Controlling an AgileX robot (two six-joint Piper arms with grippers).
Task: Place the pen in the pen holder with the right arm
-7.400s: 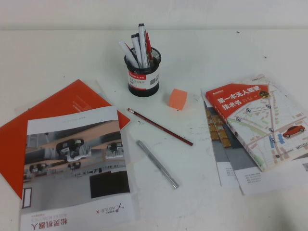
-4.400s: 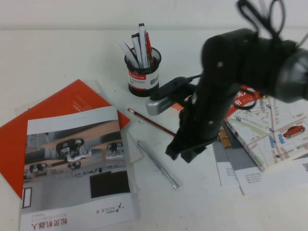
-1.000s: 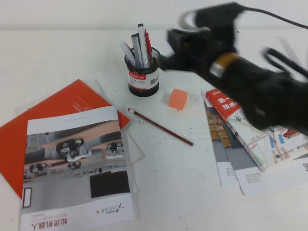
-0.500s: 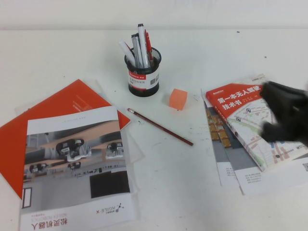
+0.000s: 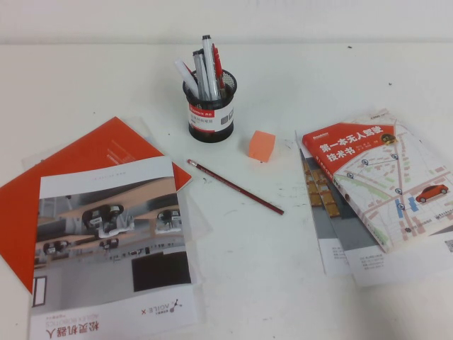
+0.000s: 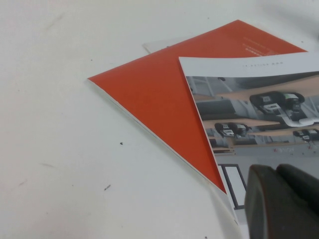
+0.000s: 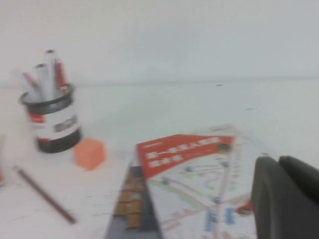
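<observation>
The black mesh pen holder (image 5: 210, 106) with its white label and red band stands at the back middle of the table. The slim silver-grey pen (image 5: 199, 74) stands upright in it among a white marker, a taller pen and a red pen. The holder also shows in the right wrist view (image 7: 52, 124), far from my right gripper (image 7: 278, 162). That gripper is shut and empty short of the map book (image 7: 199, 169). My left gripper (image 6: 276, 172) is shut and empty short of the orange brochure (image 6: 159, 99). Neither arm shows in the high view.
A dark-red pencil (image 5: 235, 186) lies in front of the holder. An orange cube (image 5: 261, 145) sits to the holder's right. The map book (image 5: 382, 177) lies on papers at the right. The orange brochure and a printed sheet (image 5: 113, 234) lie at the left.
My right arm has pulled back from beside the holder, off to the right and out of the high view. The silver-grey pen stays in the holder.
</observation>
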